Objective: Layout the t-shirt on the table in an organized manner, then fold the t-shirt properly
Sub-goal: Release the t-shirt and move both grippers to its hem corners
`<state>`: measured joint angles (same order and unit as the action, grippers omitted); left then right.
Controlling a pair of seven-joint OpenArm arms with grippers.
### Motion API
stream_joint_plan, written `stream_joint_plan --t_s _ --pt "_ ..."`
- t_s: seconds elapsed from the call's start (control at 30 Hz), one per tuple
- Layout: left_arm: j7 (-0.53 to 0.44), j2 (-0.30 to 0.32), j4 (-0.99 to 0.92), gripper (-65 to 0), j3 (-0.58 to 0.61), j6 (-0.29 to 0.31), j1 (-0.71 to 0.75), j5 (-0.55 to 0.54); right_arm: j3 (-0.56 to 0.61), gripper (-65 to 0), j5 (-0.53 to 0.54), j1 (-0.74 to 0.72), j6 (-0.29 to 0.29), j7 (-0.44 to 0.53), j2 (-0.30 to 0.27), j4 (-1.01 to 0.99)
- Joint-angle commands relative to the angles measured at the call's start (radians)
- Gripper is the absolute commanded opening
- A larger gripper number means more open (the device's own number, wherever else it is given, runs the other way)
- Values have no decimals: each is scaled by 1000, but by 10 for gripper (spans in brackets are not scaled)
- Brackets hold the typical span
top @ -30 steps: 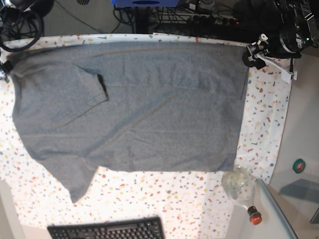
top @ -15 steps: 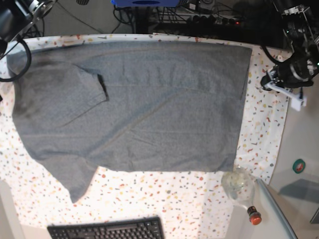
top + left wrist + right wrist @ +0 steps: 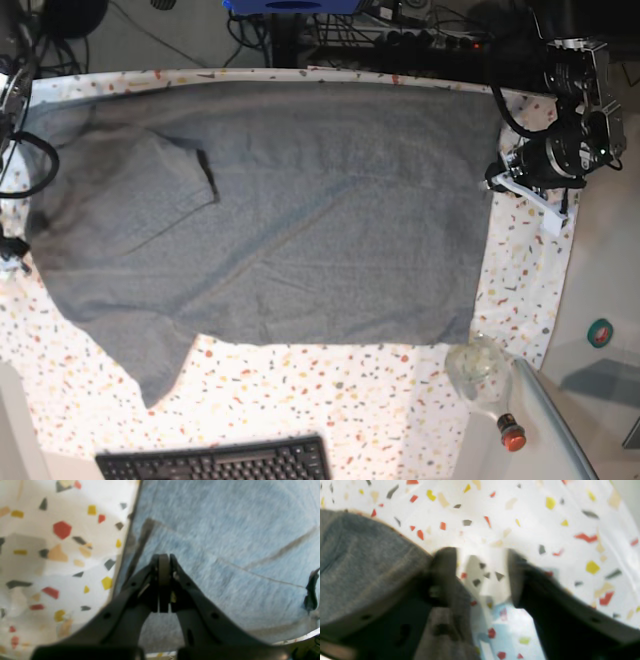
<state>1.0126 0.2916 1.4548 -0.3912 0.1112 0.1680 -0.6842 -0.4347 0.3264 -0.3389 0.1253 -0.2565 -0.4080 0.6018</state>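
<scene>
Left fingers (image 3: pixel 163 562) now closed in the air above the t-shirt (image 3: pixel 225 530) edge.

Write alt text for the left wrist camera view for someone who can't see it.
The left gripper, jaws shut with nothing visibly between them, points at the side hem of the grey t-shirt, which fills the right of the picture. On the left lies the table, white with red, yellow and grey flecks.
</scene>
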Motion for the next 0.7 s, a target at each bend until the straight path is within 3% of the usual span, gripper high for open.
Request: stream_joint_plan --t_s 0.0,0.1,0.43,0.57,0.67 --pt "-11 30 19 -650 -7 5 2 -12 10 -173 6 -21 4 19 -16 13" --pt "-11 50 17 -650 -7 5 5 -12 15 -74 6 -21 4 29 -13 5" --pt "-13 51 14 -650 -42 5 15 -12 15 -74 4 -7 4 30 17 -43" --pt "-13 51 13 -650 -42 5 12 -12 15 -156 4 2 4 30 41 -43" --pt "-13 51 13 -650 -42 5 14 -12 15 -308 4 4 4 30 45 -44"
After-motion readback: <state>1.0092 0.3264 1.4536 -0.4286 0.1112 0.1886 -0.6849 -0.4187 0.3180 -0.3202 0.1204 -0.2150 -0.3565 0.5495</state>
